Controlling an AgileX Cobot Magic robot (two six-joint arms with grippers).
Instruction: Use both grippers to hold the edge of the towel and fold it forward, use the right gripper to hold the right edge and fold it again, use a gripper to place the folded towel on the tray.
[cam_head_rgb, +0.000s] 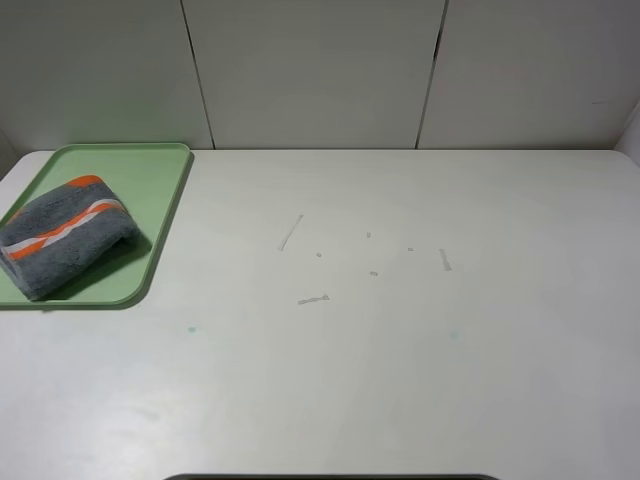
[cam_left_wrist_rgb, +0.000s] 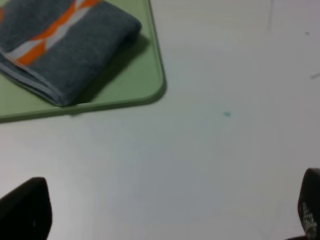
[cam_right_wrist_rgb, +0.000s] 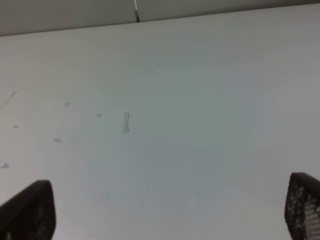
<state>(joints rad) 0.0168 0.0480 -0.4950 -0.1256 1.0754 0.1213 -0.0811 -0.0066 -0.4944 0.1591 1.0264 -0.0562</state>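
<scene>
The folded towel (cam_head_rgb: 65, 236), dark grey with orange and white stripes on top, lies on the pale green tray (cam_head_rgb: 150, 180) at the table's far left. The left wrist view shows the towel (cam_left_wrist_rgb: 65, 45) on the tray (cam_left_wrist_rgb: 140, 85), with its stacked grey hems at one end. My left gripper (cam_left_wrist_rgb: 170, 212) is open over bare table, well apart from the tray, and only its black fingertips (cam_left_wrist_rgb: 25, 210) show. My right gripper (cam_right_wrist_rgb: 170, 210) is open over bare table too, holding nothing. Neither arm appears in the exterior high view.
The white table (cam_head_rgb: 400, 330) carries small scuff marks (cam_head_rgb: 315, 299) near its middle. Grey wall panels (cam_head_rgb: 320, 70) stand behind the table's back edge. A dark edge (cam_head_rgb: 330, 477) shows at the bottom of the high view.
</scene>
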